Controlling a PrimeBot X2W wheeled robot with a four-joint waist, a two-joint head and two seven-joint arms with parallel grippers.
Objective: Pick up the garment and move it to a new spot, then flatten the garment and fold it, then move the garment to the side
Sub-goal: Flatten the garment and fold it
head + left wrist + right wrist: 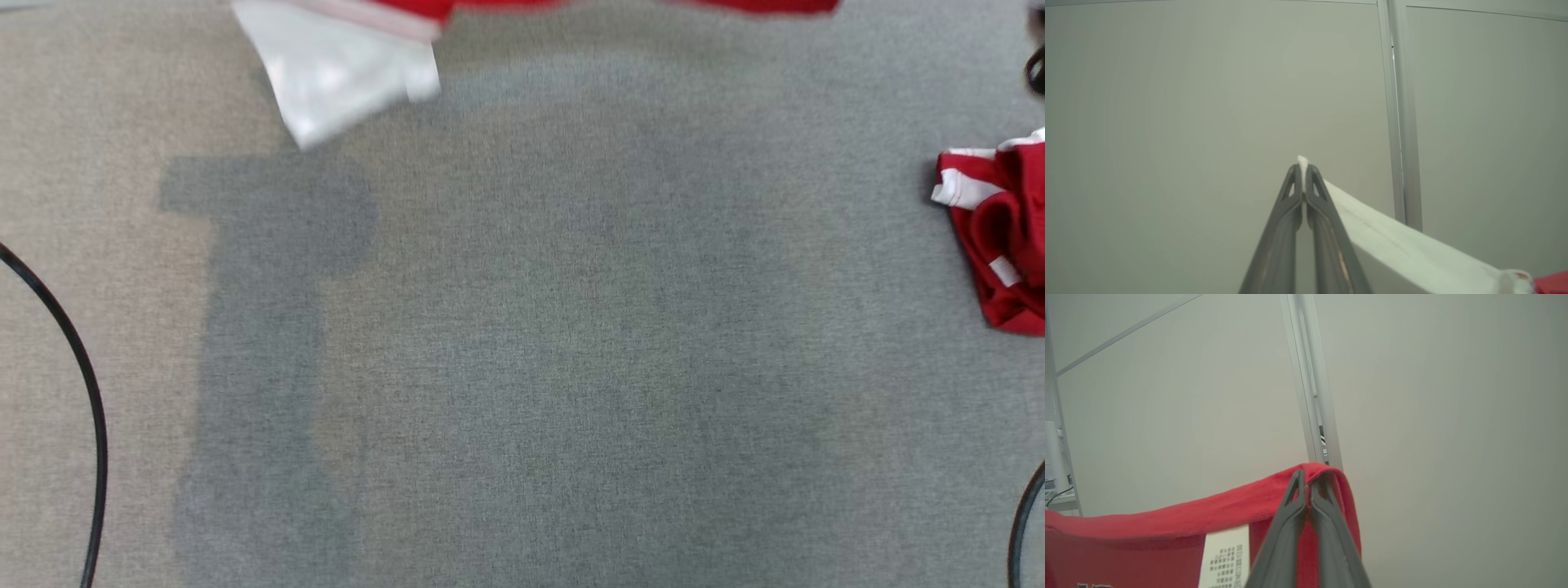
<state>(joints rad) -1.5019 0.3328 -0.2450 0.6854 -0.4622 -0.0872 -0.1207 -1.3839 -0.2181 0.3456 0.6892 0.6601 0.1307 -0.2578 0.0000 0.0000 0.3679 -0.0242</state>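
Your garment hangs over the table, far side. The left gripper pinches its white trim, the right gripper its red cloth. These are thin pinches: a jerk may slip one.

soft, even light. a blocky shadow lies on the left of the surface. the garment at its far edge is smeared by motion blur. the wall seam bows in the left wrist view.
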